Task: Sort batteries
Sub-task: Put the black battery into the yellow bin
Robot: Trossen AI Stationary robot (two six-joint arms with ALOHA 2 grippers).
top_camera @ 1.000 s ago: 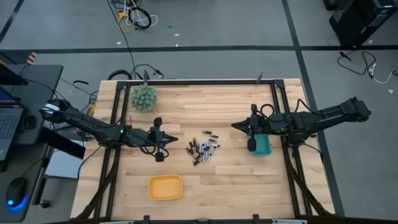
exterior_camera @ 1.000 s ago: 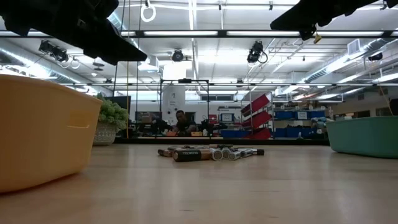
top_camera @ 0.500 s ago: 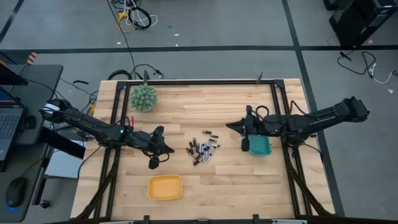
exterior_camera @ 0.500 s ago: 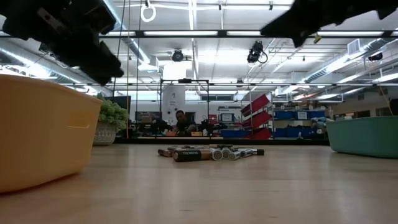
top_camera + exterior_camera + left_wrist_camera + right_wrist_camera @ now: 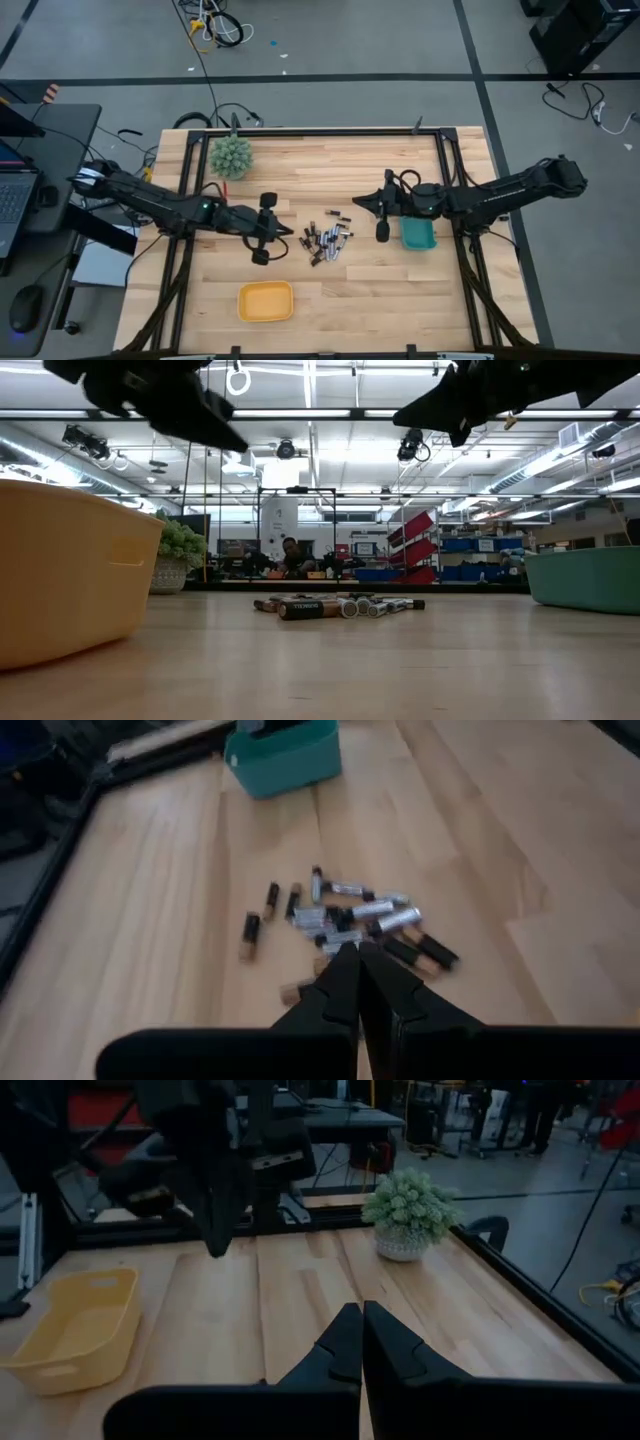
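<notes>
Smooth pale wood table (image 5: 380,285) (satin sheen), glossy metallic batteries (image 5: 325,241).

batteries (image 5: 326,241) mid-table, between two trays (image 5: 418,235), plant (image 5: 231,156) at far-left corner

Heap of small dark and silvery cylindrical batteries (image 5: 325,241): cells overlap, too small from above to count; label print unreadable in the low view (image 5: 335,604).
Yellow plastic tray (image 5: 70,570): cut off by the low view's left edge.
Teal plastic bin (image 5: 284,755): top cropped in the left wrist view; contents hidden.
Loose cell beside the left fingers (image 5: 345,982): blurred, perhaps partly covered.
</notes>
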